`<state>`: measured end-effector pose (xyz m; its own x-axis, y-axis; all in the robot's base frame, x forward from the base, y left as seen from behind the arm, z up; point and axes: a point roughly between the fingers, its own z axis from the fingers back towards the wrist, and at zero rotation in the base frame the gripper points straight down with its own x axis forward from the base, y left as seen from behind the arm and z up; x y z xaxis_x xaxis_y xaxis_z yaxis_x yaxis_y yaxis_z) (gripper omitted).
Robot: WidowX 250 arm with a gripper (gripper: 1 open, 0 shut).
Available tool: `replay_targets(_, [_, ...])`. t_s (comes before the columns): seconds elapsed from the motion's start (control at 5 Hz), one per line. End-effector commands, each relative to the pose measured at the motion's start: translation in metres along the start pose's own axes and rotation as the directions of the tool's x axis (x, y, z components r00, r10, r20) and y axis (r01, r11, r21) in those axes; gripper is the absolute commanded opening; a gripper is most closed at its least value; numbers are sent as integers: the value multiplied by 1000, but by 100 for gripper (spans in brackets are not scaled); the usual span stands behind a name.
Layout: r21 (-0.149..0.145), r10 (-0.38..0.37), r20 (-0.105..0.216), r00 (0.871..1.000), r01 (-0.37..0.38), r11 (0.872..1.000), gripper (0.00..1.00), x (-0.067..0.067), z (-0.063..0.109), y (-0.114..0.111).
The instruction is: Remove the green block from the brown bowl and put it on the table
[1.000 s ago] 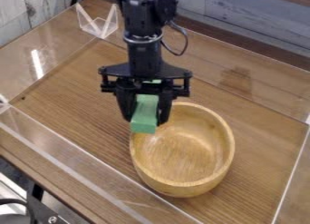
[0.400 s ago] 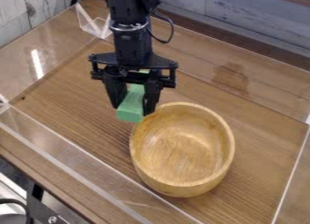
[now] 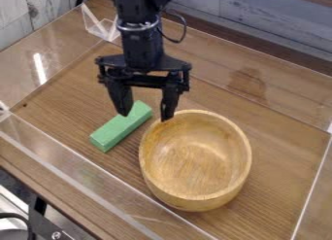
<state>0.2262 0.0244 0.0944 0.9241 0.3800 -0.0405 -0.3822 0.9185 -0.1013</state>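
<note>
Camera view: I see the end effector (image 3: 144, 108) spread wide, holding nothing (pointing down). Green block (image 3: 120, 125) lies flat on the table (image 3: 247, 84), just beside the brown bowl (image 3: 196, 157).

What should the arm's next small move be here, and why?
Probably lift the tool straight up and clear. The green block already lies flat on the table, left of the brown bowl, which looks empty. The tool's jaws stand open above the block's far end, so nothing seems left to hold.
</note>
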Motion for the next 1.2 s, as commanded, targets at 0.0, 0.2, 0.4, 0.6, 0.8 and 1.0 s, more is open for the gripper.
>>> replay_targets(0.0, [-31, -102, 53, 993, 103, 994, 100, 11, 15, 6])
replay_targets(0.2, [-41, -196, 79, 977, 200, 979, 100, 22, 18, 11])
replay_targets(0.4, [-38, -205, 105, 973, 210, 977, 100, 30, 20, 13])
replay_targets(0.6, [-29, -210, 128, 969, 215, 976, 100, 34, 20, 12])
replay_targets(0.8, [-18, -272, 141, 952, 277, 961, 100, 35, 27, 15])
replay_targets(1.0, [-9, -328, 155, 932, 333, 943, 100, 34, 33, 16])
